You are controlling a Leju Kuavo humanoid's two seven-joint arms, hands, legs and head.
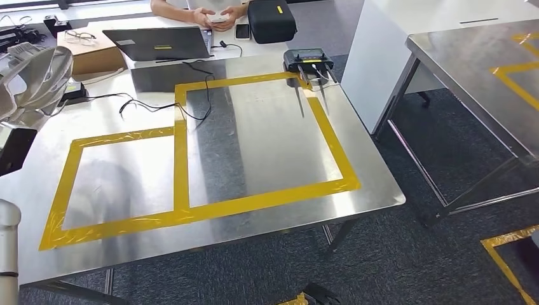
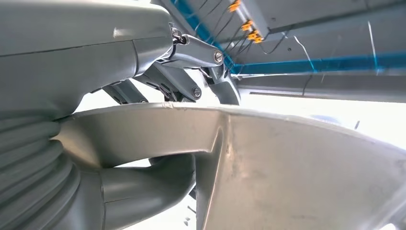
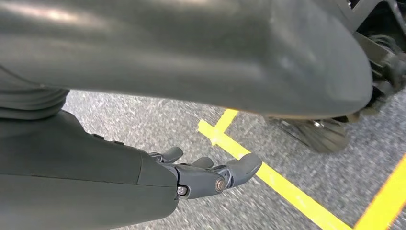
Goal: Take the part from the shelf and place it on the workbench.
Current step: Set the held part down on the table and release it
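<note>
One big metal part (image 2: 287,163) sits gripped in the left hand (image 2: 158,86), raised left of the workbench (image 1: 254,140), while the right hand (image 3: 210,175) hangs empty, fingers loosely apart.

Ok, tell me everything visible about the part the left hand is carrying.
The part is a pale silver-grey piece of matte, metal-looking material with a broad curved flange and a rib meeting it. The left hand grips it, fingers over its edge and thumb beneath. In the head view it is raised beside the workbench, not yet set down.
</note>
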